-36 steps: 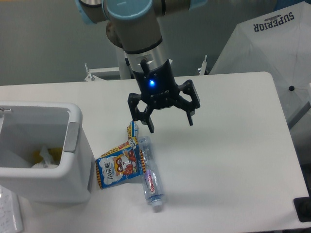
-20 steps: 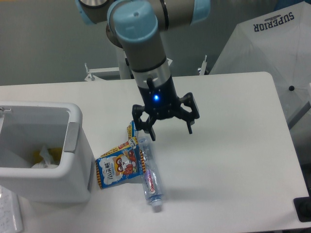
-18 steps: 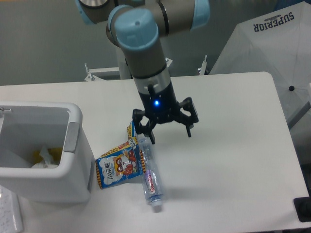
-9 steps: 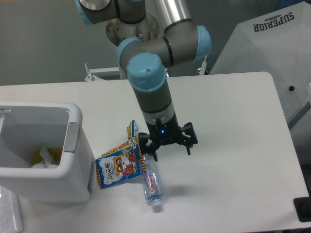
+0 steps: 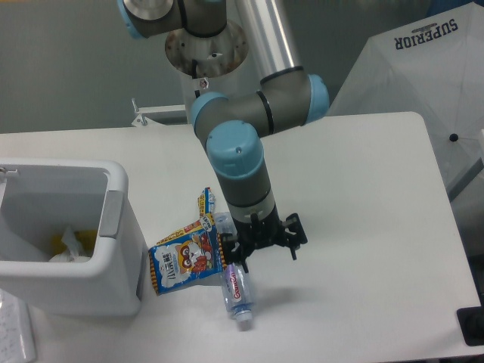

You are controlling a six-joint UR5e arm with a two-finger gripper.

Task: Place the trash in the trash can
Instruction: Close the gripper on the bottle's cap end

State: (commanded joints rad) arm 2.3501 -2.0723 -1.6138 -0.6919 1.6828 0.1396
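While its two black fingers stand spread apart, the black two-finger gripper hangs over the middle of the white table, gripping nothing. One finger overlaps, in view, the upper part of the small clear plastic bottle with a red-blue label; whether it touches the bottle cannot be told. The other finger is over bare table toward the right edge. The bottle lies flat, its length running toward the front edge of the table, with the label near its lower half and its cap end closest to that edge.

Just beside the bottle, on the side toward the left edge, lies the blue snack bag with a cartoon animal and a yellow-orange border, flat on the table and overlapping or touching the bottle's upper part. Behind the bag, the narrow yellow-blue wrapper pokes out toward the back edge, close to the arm.

Above the gripper rises the grey robot arm with light-blue joint caps, bent at an elbow over the back half of the table.

At the front left corner stands the white boxy plastic trash can with rounded corners and a grey panel, open at the top. Crumpled white and yellow scraps lie inside it. The bag's near corner is just beside the can's wall.
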